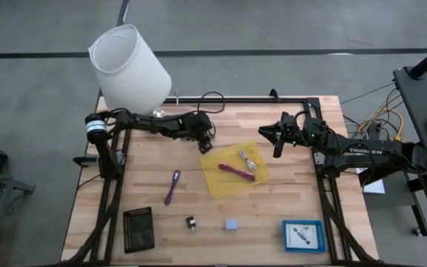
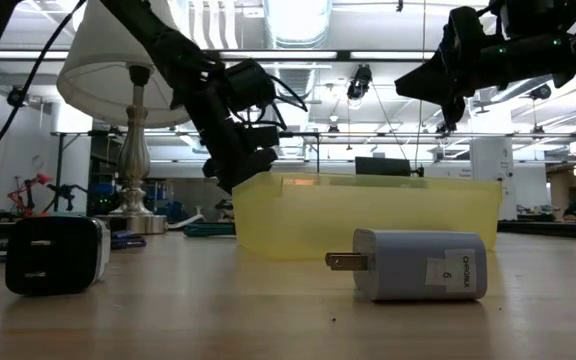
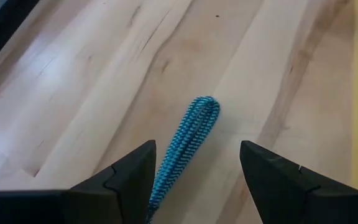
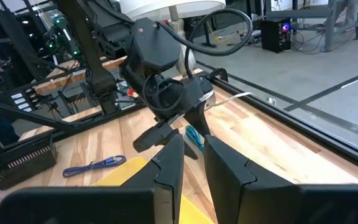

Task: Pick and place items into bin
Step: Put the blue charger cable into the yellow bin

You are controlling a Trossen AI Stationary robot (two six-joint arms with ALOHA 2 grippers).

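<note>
From above, we see the left gripper [image 1: 207, 144] low over the surface [image 1: 288, 193] beside the yellow bin [image 1: 217, 182], which holds a magenta cord [image 1: 236, 171] and a bundled white cord; the right gripper [image 1: 276, 138] waits nearby.

At table height, a grey-blue wall charger [image 2: 418, 265] lies before the bin.

In the left wrist view, the jaws stand wide, straddling the teal cord [image 3: 185, 142].

In the right wrist view, that gripper's jaws stand narrowly apart, empty.

We judge the pick is under way: next lower and close.
</note>
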